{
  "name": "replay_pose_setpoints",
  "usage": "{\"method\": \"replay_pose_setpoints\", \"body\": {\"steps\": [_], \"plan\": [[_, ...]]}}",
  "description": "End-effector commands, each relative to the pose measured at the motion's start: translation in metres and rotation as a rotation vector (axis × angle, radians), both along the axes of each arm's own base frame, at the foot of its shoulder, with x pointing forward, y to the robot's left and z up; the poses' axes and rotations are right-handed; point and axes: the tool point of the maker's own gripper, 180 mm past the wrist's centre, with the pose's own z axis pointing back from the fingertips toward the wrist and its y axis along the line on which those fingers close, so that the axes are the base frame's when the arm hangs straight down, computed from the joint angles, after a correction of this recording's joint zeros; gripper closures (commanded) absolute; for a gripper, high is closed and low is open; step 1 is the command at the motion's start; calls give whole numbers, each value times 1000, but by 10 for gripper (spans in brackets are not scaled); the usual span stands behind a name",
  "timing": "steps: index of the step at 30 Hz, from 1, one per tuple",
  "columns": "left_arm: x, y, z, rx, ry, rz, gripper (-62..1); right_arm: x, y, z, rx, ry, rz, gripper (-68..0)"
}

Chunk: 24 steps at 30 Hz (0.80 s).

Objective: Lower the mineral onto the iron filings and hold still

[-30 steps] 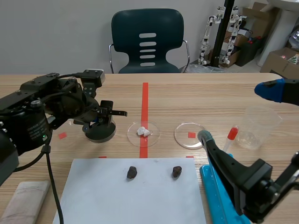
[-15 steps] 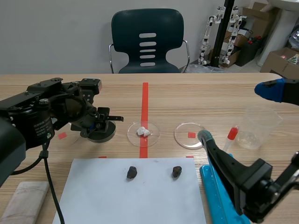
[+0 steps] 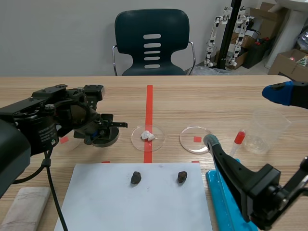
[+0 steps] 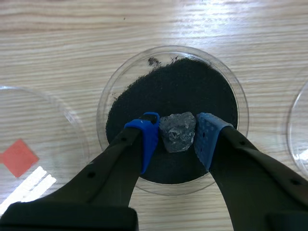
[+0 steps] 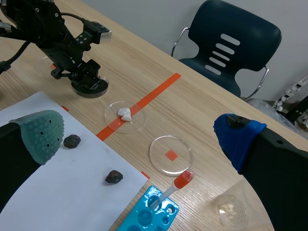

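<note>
Mineral [image 4: 177, 131] pinched between blue pads [image 4: 148, 134] of left gripper [image 4: 175, 139]. Sits low over black iron filings [image 4: 185, 84] in clear dish [image 4: 111, 89]; touching or not, cannot tell. Right gripper [image 5: 139, 135] spread wide, grasping nothing, well apart from dish.

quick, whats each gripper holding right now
Left gripper: shut on the mineral, over the iron filings.
Right gripper: open, holding nothing.
</note>
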Motion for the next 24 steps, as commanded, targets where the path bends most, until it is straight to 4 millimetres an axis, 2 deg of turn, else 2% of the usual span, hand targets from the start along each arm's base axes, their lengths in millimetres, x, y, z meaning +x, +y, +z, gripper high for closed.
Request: {"method": "replay_pose_setpoints", "body": {"steps": [1,24], "plan": [[15,2,14,3,-38,6,-141,3,2,12,20,-37,4,-679],[12,3,10,5,-32,8,-141,3,2,12,20,-37,4,-679]]}}
